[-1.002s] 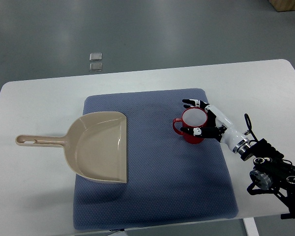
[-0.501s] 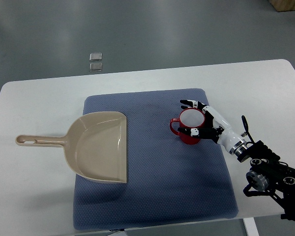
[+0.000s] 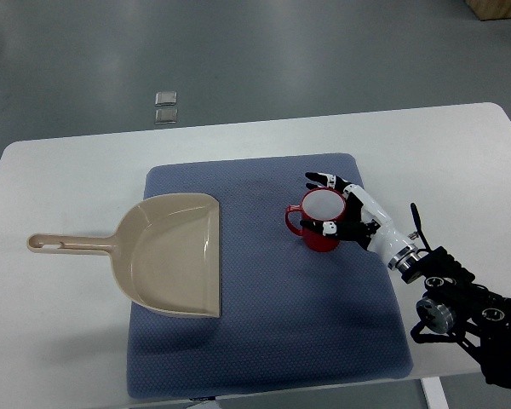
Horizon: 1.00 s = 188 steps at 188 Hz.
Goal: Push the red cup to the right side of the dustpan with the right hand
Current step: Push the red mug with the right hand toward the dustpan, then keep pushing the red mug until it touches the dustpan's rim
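A red cup (image 3: 318, 221) with a white inside stands upright on the blue mat (image 3: 264, 332), its handle pointing left. My right hand (image 3: 334, 204) comes in from the lower right and cups the right side of the cup, fingers spread around its rim, touching it. A beige dustpan (image 3: 166, 253) lies on the left part of the mat, handle pointing left onto the white table (image 3: 60, 341). The cup stands to the right of the dustpan with a gap of mat between them. The left arm does not show.
The right arm's wrist and motor housing (image 3: 460, 311) lie over the table's lower right corner. Two small grey squares (image 3: 165, 106) lie on the floor beyond the table's far edge.
My right hand has slid the red cup to the left across the mat, toward the dustpan. The dustpan has not moved.
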Motion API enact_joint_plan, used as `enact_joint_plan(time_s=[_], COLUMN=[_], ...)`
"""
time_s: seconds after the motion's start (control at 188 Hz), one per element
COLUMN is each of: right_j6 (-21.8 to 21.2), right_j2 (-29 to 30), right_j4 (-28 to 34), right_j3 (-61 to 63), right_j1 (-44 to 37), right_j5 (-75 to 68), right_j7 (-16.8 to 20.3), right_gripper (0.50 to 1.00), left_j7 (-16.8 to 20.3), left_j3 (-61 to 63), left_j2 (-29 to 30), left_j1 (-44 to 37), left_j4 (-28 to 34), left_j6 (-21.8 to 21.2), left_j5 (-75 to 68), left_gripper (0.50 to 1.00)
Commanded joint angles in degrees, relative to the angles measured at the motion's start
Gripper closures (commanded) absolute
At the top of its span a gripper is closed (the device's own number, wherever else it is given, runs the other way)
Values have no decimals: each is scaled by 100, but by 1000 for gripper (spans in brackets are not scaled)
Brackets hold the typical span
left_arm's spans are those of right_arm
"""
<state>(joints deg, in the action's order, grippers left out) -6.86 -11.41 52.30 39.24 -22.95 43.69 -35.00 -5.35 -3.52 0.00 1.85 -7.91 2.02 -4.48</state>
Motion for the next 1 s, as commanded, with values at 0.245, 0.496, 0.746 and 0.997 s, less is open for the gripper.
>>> enact_joint_plan(time_s=[0.245, 0.496, 0.746, 0.997], right_j6=[9, 18, 44, 62], right_j2=[244, 385, 517, 666], right_j4=[0, 0, 0, -18], right_j3=[-22, -31, -92, -84], right_j1=[18, 18, 53, 80], right_j5=[8, 8, 8, -1], right_j7=[0, 0, 0, 0], right_gripper=[572, 572, 572, 572], left_j7=[-1, -1, -1, -1], left_j3=[0, 0, 0, 0], left_j2=[0, 0, 0, 0], left_j1=[0, 0, 0, 0], left_j4=[0, 0, 0, 0], left_j6=[0, 0, 0, 0], left_j5=[0, 0, 0, 0], left_gripper=[500, 500, 500, 500])
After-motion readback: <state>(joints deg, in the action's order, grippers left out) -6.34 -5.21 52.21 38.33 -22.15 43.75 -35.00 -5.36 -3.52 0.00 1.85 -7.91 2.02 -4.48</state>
